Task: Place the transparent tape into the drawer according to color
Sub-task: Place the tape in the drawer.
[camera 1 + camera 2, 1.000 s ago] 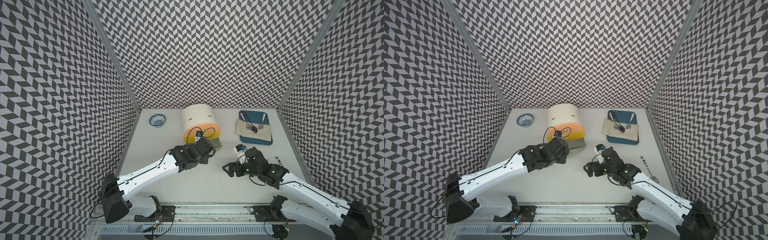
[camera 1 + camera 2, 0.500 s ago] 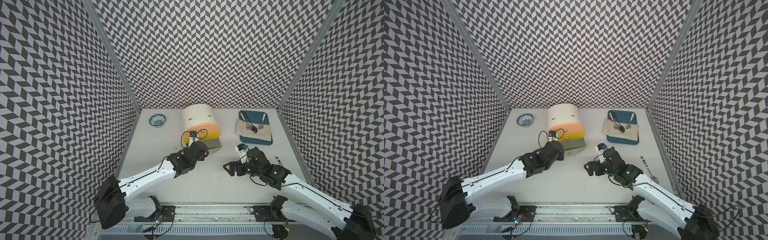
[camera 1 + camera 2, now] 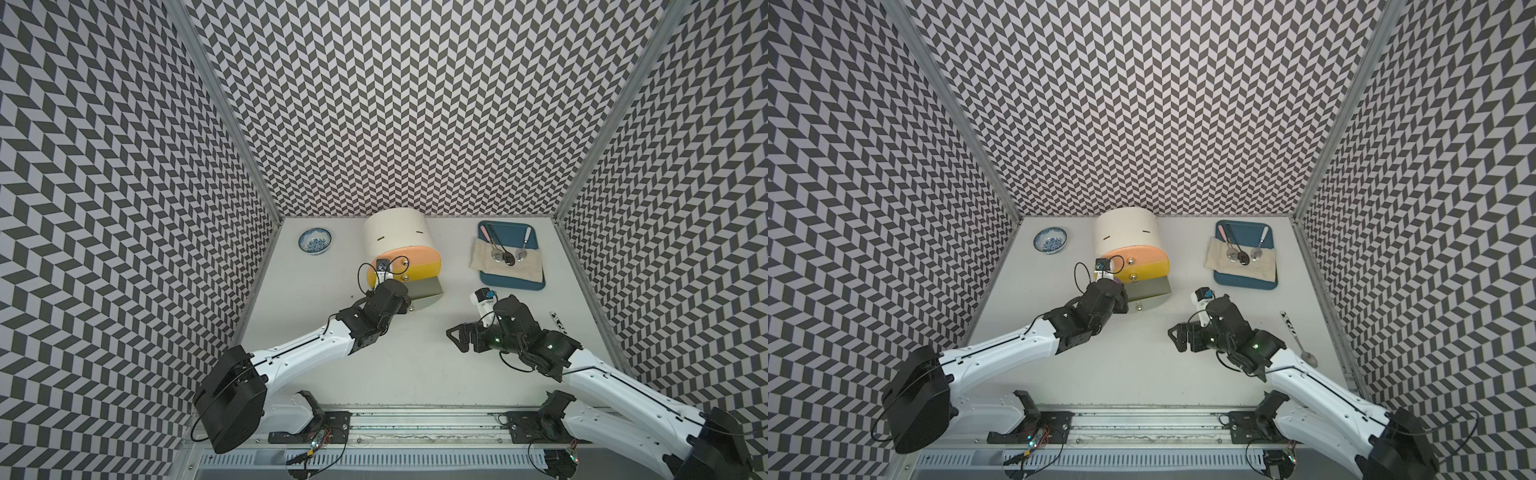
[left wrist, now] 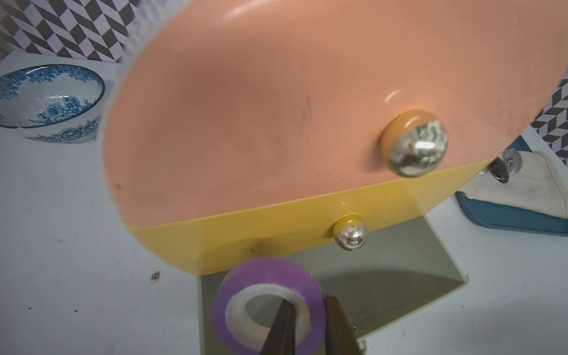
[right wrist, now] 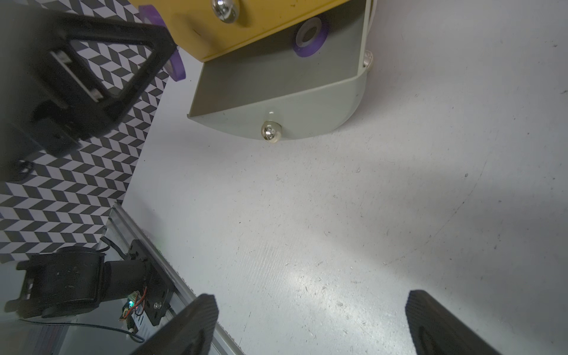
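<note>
The white arch-topped cabinet (image 3: 397, 235) stands at the back, with its peach (image 4: 261, 107) and yellow (image 4: 246, 239) fronts pushed in. The bottom grey-green drawer (image 5: 276, 80) is pulled out, and one purple tape ring (image 5: 309, 37) lies inside it. My left gripper (image 4: 308, 302) is shut on a second purple tape ring (image 4: 246, 276); one finger goes through its white core and the other sits outside, at the drawer's left end. A sliver of that ring (image 3: 1118, 281) shows in a top view. My right gripper (image 5: 310, 299) is open and empty above bare table, in front of the drawer.
A blue-and-white bowl (image 3: 315, 240) sits at the back left. A blue tray (image 3: 511, 284) with a cloth and spoons lies at the back right. A loose spoon (image 3: 1296, 336) lies near the table's right edge.
My left gripper, still holding the purple ring, has shifted a little to the left and towards the table's back along the cabinet face. The right arm has hardly moved.
</note>
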`<state>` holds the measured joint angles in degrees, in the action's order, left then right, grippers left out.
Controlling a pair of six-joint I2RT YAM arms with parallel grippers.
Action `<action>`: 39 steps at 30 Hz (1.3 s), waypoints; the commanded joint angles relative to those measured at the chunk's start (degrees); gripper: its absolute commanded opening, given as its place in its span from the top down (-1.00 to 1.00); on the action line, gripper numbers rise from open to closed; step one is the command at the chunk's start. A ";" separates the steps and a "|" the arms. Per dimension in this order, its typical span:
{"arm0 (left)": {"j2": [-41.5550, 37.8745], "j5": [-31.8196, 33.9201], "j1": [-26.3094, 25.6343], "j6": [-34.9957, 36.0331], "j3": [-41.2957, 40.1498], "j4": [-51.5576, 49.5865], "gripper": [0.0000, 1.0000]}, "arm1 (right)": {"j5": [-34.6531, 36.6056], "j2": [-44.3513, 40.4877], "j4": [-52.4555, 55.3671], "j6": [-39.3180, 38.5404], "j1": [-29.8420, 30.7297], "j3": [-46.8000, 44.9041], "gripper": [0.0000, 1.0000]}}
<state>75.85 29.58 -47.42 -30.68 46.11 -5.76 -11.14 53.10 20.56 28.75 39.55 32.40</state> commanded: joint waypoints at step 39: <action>-18.68 -23.38 11.99 6.95 15.68 -17.55 -1.00 | 2.40 9.89 -12.51 0.56 4.37 3.94 -1.00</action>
<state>56.75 11.86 -38.61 -26.13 58.39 -19.05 -11.44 62.22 13.06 28.77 42.59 34.30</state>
